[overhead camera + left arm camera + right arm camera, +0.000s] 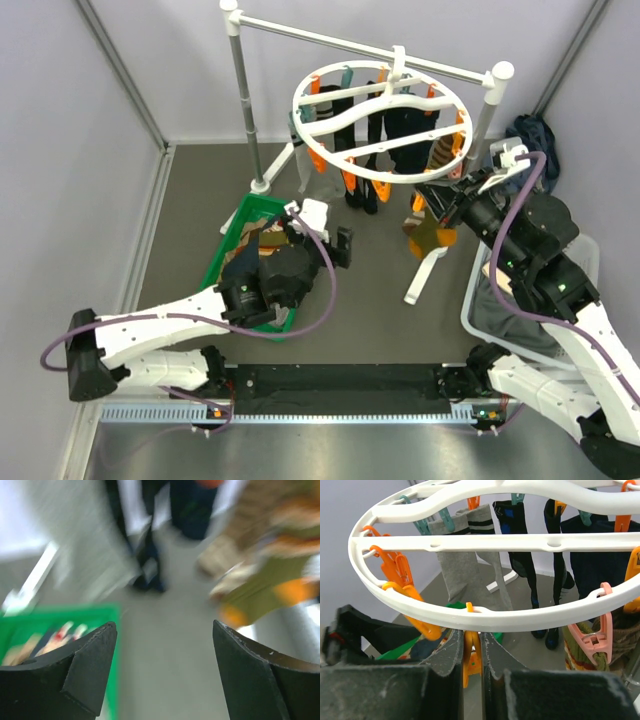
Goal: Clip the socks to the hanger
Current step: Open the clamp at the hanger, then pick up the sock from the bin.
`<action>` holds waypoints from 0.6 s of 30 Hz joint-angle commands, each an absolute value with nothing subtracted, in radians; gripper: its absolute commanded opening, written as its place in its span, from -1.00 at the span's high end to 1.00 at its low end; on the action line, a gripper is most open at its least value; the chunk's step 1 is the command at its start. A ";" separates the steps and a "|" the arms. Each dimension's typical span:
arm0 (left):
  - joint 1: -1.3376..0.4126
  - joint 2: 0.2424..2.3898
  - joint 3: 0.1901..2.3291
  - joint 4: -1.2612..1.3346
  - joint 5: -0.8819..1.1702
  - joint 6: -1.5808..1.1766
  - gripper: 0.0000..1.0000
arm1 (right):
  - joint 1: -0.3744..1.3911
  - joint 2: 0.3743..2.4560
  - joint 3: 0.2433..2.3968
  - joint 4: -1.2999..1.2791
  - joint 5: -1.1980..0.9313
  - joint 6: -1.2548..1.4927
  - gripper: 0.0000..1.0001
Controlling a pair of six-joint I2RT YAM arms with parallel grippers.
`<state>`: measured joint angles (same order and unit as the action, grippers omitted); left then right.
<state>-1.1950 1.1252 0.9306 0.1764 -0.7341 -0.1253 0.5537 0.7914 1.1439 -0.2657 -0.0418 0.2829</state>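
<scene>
The grey surface (380, 320) carries everything, with the rail stand (243, 90) at its far side and the hanger (385, 176) hung under the stand's bar. Several socks (405, 140) are already clipped to the ring: a grey pair with black bands (457, 565), dark navy ones (520, 540) and, on the right arm's side, a tan and mustard one (430, 235). The job looks well advanced but not finished, since the green bin (222, 262) beneath the left arm holds loose socks (262, 238) (how many, I cannot tell). The left gripper (164, 630) hovers just past that bin with its fingers spread wide and nothing between them. The right gripper (471, 645) has its fingers pinched tight on an orange clip (470, 667) at the near rim of the ring. No sock is in that clip, so I judge it is meant for the next one.
</scene>
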 commanded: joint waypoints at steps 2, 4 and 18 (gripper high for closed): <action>-0.964 1.094 0.894 -0.340 -0.749 -0.450 -0.61 | 0.552 0.776 1.131 -0.250 -0.011 0.255 1.00; -0.838 1.112 0.900 -0.383 -0.709 -0.468 -0.54 | 0.551 0.779 1.129 -0.247 -0.012 0.253 1.00; -0.479 1.687 1.181 -0.446 -0.520 -0.394 0.06 | 0.551 0.785 1.121 -0.271 -0.005 0.209 1.00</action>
<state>-0.5125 1.5967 1.0756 -0.4099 -0.5713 -0.4114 0.5537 0.7864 1.1255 -0.2539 -0.0193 0.2379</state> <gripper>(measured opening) 0.519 0.073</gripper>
